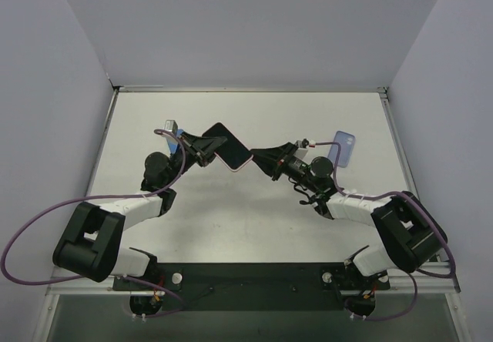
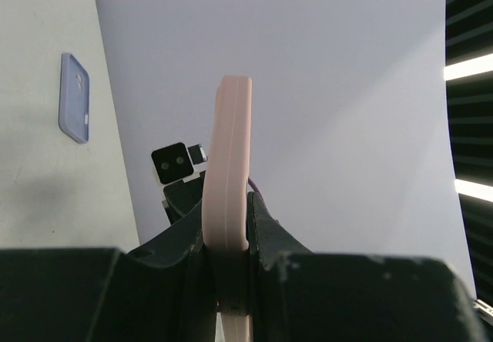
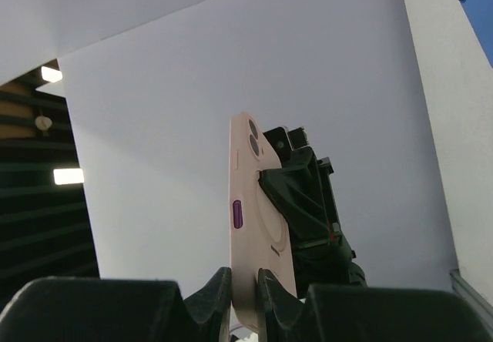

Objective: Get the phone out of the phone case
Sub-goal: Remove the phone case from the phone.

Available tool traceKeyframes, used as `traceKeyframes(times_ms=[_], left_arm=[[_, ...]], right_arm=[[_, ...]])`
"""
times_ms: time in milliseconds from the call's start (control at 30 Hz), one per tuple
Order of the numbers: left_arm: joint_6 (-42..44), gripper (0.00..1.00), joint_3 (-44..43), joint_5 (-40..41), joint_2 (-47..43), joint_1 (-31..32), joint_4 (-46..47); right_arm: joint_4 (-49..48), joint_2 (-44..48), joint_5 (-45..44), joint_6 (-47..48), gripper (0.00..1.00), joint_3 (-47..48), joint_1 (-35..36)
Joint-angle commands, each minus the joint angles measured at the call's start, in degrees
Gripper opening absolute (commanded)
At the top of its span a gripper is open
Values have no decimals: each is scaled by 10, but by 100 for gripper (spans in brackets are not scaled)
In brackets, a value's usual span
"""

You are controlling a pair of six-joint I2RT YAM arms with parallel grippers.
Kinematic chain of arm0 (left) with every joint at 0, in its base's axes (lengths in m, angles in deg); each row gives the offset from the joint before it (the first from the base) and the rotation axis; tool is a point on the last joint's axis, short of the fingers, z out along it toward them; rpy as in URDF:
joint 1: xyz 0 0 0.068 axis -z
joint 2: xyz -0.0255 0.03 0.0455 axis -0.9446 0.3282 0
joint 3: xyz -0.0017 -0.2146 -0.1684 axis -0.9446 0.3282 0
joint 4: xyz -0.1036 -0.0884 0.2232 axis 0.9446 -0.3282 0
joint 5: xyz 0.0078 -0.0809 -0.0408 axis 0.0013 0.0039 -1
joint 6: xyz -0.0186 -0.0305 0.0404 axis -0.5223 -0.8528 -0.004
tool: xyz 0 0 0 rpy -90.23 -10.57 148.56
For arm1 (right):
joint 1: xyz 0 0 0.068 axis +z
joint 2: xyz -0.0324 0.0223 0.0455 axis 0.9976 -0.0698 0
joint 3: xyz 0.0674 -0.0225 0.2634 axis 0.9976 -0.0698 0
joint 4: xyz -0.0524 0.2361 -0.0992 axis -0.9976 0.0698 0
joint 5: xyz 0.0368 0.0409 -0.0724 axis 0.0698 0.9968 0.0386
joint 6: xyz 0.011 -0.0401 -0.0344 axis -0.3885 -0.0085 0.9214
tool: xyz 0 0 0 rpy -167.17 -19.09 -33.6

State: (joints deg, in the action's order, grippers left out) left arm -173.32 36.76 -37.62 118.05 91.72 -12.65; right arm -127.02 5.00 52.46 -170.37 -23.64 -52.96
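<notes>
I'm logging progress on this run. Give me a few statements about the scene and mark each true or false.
1. The left gripper and the right gripper are both shut on the phone. True.
2. The phone lies flat on the table. False: it is held up between the two grippers.
3. A blue case lies on the table beyond the right gripper. True.
4. The pink case has been taken off the phone. False: it is on the phone, its pink rim showing around the dark screen in the top view.
</notes>
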Motion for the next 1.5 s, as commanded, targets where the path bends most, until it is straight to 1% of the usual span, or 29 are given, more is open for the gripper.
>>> traceKeyframes(times_ms=[0,167,233,333,533,700,767,833,900,933,967,1000,1033,1067,1100,1133,1167,1200,1233,1267,1300,1367,1467], left_arm=[[-13,0,-31,33,-24,14,177],[-18,0,-65,53,-34,21,182],[-34,0,-75,61,-34,21,186],[-67,0,-100,76,-27,24,233],[-98,0,-152,108,-34,31,246],[-100,0,-210,112,-41,37,233],[-94,0,-218,112,-51,37,215],[-87,0,-219,111,-66,37,191],[-74,0,-213,111,-79,37,170],[-68,0,-216,98,-90,37,147],[-57,0,-219,92,-95,36,129],[-50,0,-220,90,-101,37,116],[-46,0,-221,83,-108,37,95],[-46,0,-223,83,-112,37,93],[-46,0,-226,83,-113,37,91],[-46,0,-228,80,-114,37,88],[-44,0,-235,78,-113,37,83],[-42,0,-240,75,-114,37,79],[-40,0,-243,68,-116,38,60],[-34,0,-244,69,-118,40,56],[-32,0,-243,71,-123,43,53],[-26,0,-241,74,-128,44,40],[-25,0,-235,78,-136,44,33]], right_arm=[[-194,-37,-25,-85,0,33,27],[-193,-55,-43,-111,0,62,41],[-193,-60,-47,-119,0,80,48],[-193,-67,-55,-134,0,113,59],[-194,-84,-75,-146,0,182,76],[-194,-103,-68,-136,0,224,78],[-195,-108,-63,-121,0,228,77],[-168,-107,-35,-105,0,226,76],[-100,-95,-3,-65,0,227,75],[-67,-86,27,-43,0,228,75],[-28,-63,43,9,0,230,75],[69,-48,53,47,0,234,75],[126,-31,62,85,0,236,75],[187,5,61,126,0,243,74],[309,22,56,223,0,251,75],[357,37,46,261,0,269,77],[424,54,46,294,0,277,77],[448,56,53,330,0,285,77],[471,56,55,346,2,301,74],[514,55,58,361,2,308,74],[541,55,55,396,3,318,75],[600,51,48,425,4,338,79],[656,35,50,466,6,361,84]])
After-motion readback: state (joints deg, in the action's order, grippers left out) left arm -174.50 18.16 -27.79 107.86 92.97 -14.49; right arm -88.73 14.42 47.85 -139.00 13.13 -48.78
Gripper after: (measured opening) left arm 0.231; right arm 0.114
